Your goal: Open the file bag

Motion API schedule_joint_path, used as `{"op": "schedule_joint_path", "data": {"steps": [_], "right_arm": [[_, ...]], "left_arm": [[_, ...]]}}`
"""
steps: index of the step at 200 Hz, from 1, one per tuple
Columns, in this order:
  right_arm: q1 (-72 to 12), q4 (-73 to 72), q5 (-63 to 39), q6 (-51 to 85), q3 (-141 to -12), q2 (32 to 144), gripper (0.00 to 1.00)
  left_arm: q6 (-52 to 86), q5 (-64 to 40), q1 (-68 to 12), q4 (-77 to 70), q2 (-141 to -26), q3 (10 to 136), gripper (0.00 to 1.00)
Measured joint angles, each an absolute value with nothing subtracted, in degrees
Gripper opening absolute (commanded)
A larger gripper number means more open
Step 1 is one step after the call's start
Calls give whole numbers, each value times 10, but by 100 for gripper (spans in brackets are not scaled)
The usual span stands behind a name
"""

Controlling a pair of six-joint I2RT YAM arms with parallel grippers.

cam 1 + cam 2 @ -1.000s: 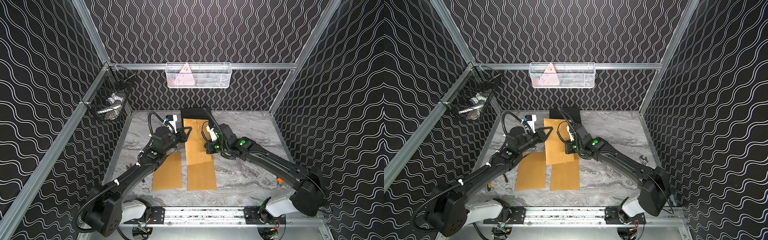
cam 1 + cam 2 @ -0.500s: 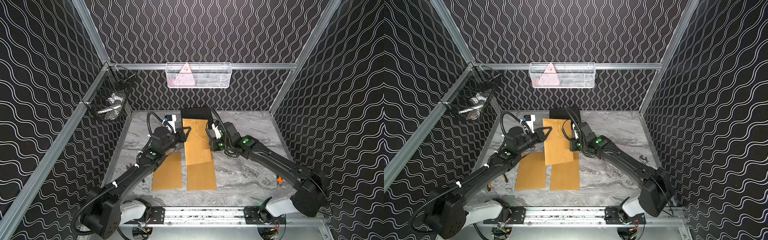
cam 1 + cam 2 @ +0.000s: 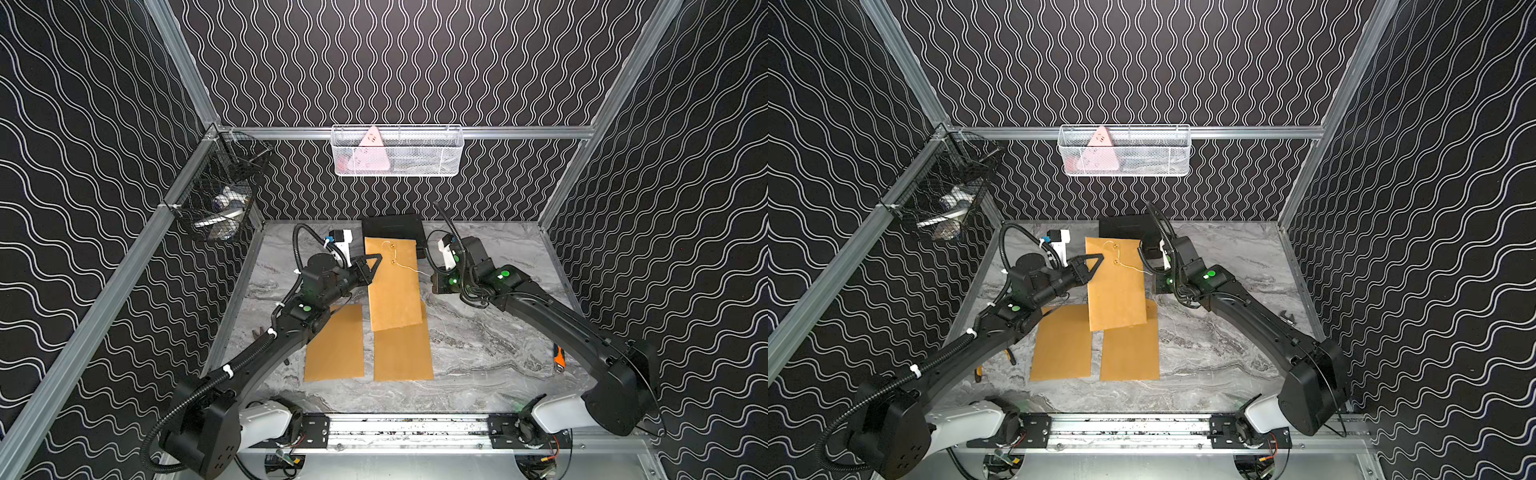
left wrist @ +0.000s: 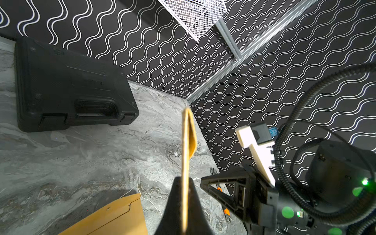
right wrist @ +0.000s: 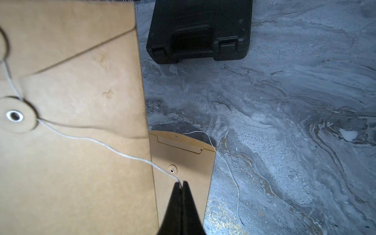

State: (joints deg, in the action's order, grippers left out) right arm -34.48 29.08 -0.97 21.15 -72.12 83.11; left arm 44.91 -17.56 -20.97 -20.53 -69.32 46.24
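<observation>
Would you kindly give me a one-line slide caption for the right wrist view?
Right tool shut on the white string of the file bag, black case beyond.

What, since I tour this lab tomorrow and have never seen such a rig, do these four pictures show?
Two robot arms, the left arm and the right arm, stand on a rail at the table's near edge; each ends in a gripper. Two pictures look down on the whole scene from above; the other two come from a camera on each arm's wrist. On the marble table lie two brown file bags and, at the back, a black case. The left gripper is shut on the edge of a third file bag, lifted up. The right gripper is shut on that bag's white string.
</observation>
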Motion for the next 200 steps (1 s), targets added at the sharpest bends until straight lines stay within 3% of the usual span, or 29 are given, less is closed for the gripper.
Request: {"op": "schedule_joint_path", "data": {"steps": [200], "right_arm": [[-364, 321, -50, 163, -927, 940, 0]], "left_arm": [[466, -201, -247, -230, -680, 394, 0]]}}
